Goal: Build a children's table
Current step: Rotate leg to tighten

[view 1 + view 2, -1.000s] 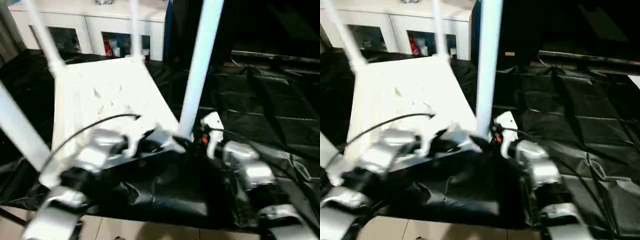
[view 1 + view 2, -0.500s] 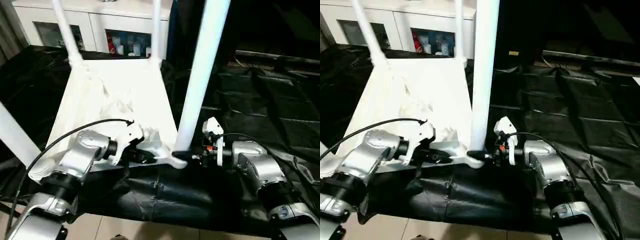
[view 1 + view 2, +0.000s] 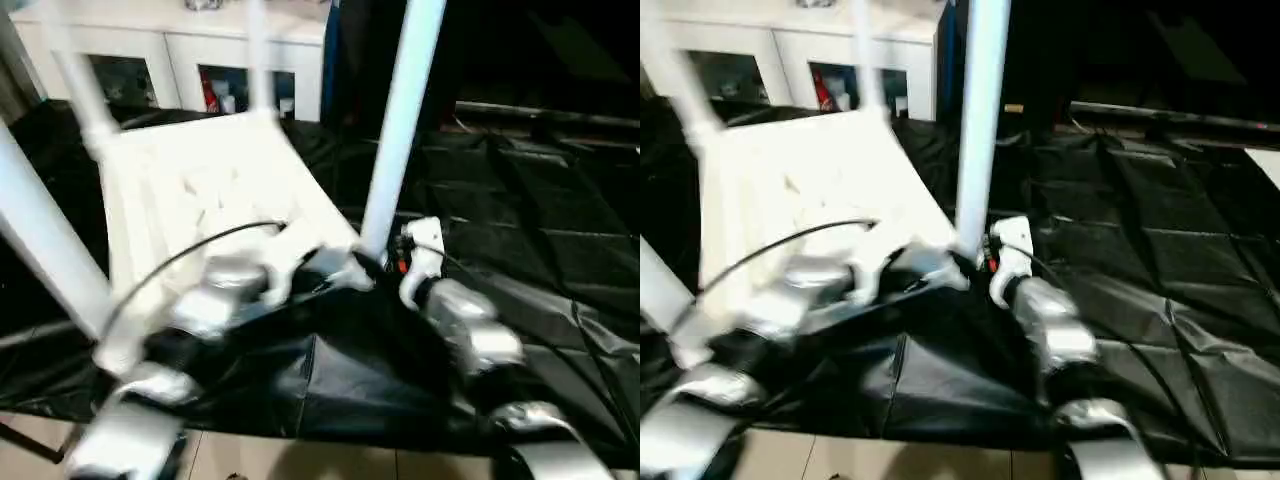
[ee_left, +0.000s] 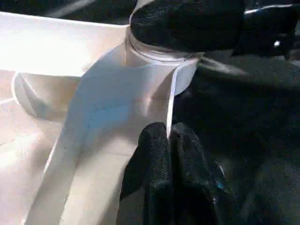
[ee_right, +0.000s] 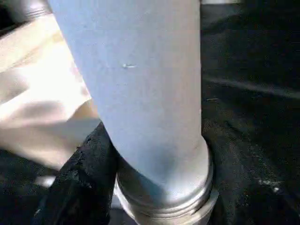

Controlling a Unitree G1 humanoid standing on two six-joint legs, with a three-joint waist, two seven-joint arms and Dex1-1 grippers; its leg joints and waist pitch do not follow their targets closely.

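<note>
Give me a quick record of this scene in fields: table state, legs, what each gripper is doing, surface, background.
table: children's table upside down, ribbed underside up
legs: four legs standing up from the corners; nearest is the near right leg
left gripper: left gripper shut on the table's thin rim beside that leg's socket
right gripper: right gripper around the base of the near right leg, one black finger against it
surface: black sheet
background: white glass-door cabinet

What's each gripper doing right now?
Left gripper: shut on the table's rim near the corner socket.
Right gripper: closed around the base of the near leg.
</note>
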